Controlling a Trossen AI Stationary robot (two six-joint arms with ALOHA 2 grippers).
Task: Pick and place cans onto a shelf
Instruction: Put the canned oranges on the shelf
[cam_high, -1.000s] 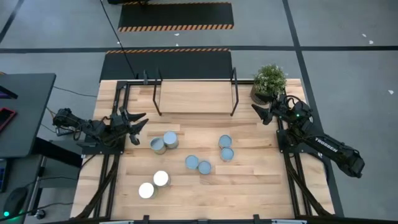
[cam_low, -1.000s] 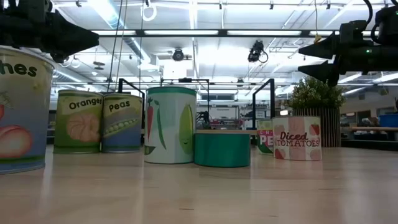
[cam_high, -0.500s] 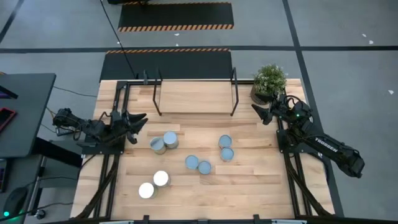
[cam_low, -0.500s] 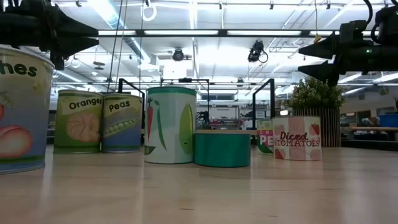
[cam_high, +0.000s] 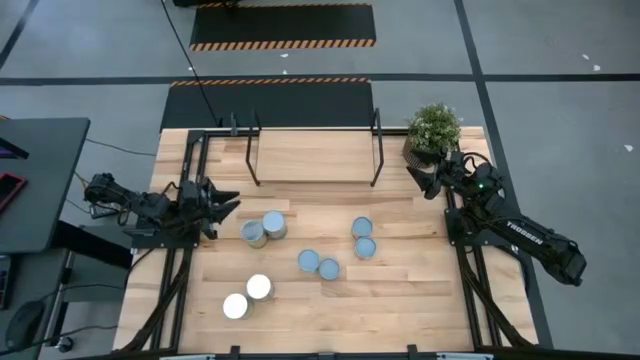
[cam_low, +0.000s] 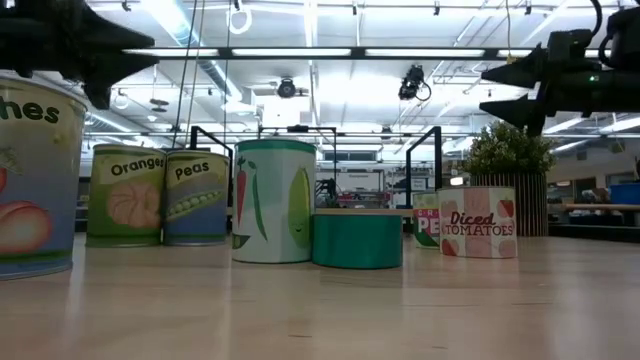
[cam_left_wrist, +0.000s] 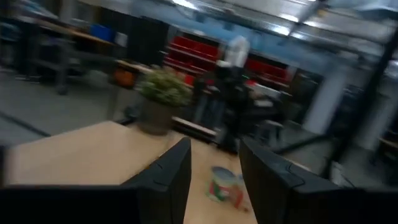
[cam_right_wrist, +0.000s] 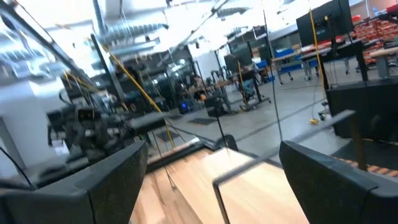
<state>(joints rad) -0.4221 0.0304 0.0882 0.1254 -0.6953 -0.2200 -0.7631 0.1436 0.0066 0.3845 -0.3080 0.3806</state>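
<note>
- Since a second ago, the left gripper (cam_high: 222, 203) has crept a little toward the cans and its wrist has turned; the right gripper (cam_high: 418, 180) has not shifted, and no can has moved.
- Left gripper: fingers parted much less than a can's width, holding nothing, above the table's left edge near the closest pair of cans (cam_high: 264, 228).
- Right gripper: fingers spread wide, empty, waiting beside the plant (cam_high: 433, 130) at the far right.
- All eight cans stand upright in four touching pairs on the table (cam_high: 400, 290); the shelf (cam_high: 312, 155) at the far edge is bare.
- Handling, as a judgement: rigid metal cylinders with smooth labelled sides, likely slippery. Grip across the side wall, mid-height, fingers square to the can.
- Tall cans such as the vegetable can (cam_low: 274, 200) may tip if caught high; short ones like the green can (cam_low: 357, 238) leave little wall to grip.
- Touching pairs leave no gap for a finger between neighbours.
- Whether the cans are full or empty cannot be told.
- At table height, the nearest can (cam_low: 35, 175) is cut off and one label is half hidden.
- Left wrist view is smeared.
</note>
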